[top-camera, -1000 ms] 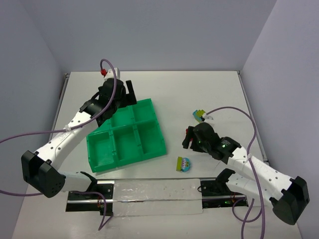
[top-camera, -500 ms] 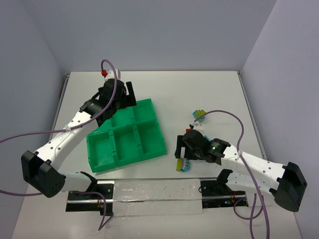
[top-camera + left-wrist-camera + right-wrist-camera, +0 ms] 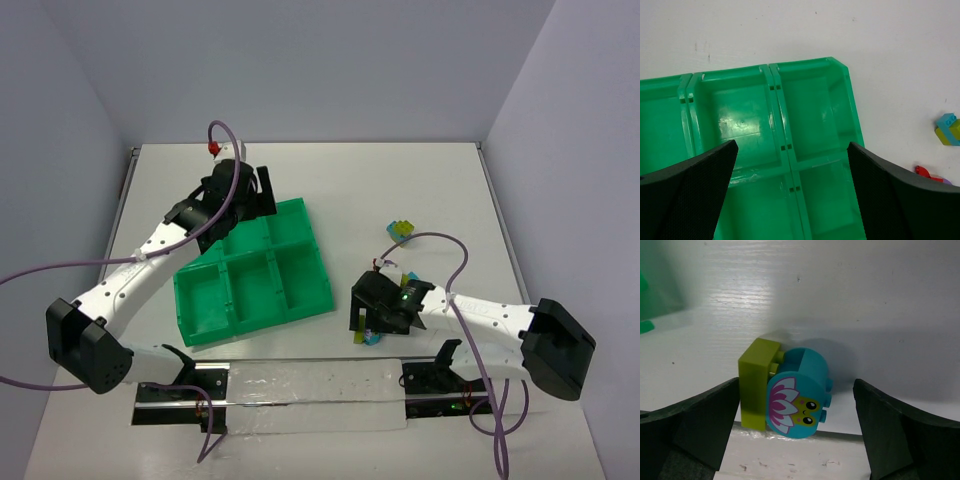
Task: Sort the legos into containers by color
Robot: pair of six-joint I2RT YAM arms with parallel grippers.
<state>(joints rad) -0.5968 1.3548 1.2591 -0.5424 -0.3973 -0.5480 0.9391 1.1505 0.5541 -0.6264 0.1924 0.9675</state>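
The bright green six-compartment tray (image 3: 300, 215) lies left of centre; it fills the left wrist view (image 3: 785, 125) and its visible compartments hold nothing. My left gripper (image 3: 255, 200) hangs open over the tray's far end. A joined pair of bricks, a yellow-green one (image 3: 752, 385) and a rounded light blue one with a flower face (image 3: 800, 395), lies near the table's front edge. My right gripper (image 3: 368, 325) is open, its fingers on either side of that pair without touching. A second yellow-green and light blue pair (image 3: 400, 231) lies farther back, also in the left wrist view (image 3: 949, 129).
A red brick (image 3: 926, 173) with a bit of purple beside it shows at the right edge of the left wrist view. A clear strip (image 3: 300, 392) runs along the front edge between the arm bases. Grey walls close in the table.
My right gripper moved forward and left, from near the far brick pair down over the flower-faced pair. The left arm barely shifted.
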